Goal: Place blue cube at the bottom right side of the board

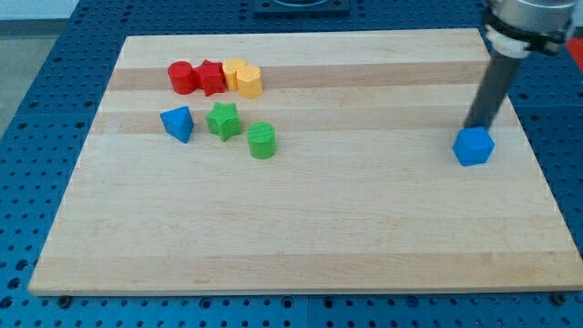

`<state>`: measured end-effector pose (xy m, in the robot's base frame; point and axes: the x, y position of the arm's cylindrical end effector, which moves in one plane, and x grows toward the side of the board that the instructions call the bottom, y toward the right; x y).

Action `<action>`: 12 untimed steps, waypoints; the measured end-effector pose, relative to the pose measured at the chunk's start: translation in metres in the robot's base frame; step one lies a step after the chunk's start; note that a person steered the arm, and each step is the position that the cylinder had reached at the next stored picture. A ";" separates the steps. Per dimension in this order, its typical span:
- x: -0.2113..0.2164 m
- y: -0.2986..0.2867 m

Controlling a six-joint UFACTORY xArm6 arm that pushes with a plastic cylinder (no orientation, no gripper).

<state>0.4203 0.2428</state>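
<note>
1. Wooden board (301, 228): a pale, smooth plank surface filling most of the view; its lower right part, the goal area, lies below the blue cube.
2. Rod: a straight dark shaft descending from the view's top right. It has no jaws and holds nothing; it can only push. My tip (470, 128) sits at the upper edge of the blue cube, touching it or just beside it; contact cannot be confirmed.
3. Blue cube (474, 146): the task's object, near the board's right edge at about mid-height, well apart from all other blocks. Judged small, light and rigid, likely to slide readily on the smooth wood and to rotate if pushed off-centre. The best contact is the middle of its upper face, so that a push towards the view's bottom carries it straight; a corner contact may let it spin away.
4. Cluster at upper left, well apart from the work:
   - red block (182, 77) and red star-like block (211, 76), touching;
   - two yellow blocks (243, 77), adjoining the red ones;
   - blue pyramid-like block (178, 123);
   - green star (222, 119);
   - green cylinder (261, 140).
</note>
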 end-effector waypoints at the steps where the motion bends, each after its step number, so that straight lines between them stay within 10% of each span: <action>1: 0.044 0.003; 12: 0.084 -0.015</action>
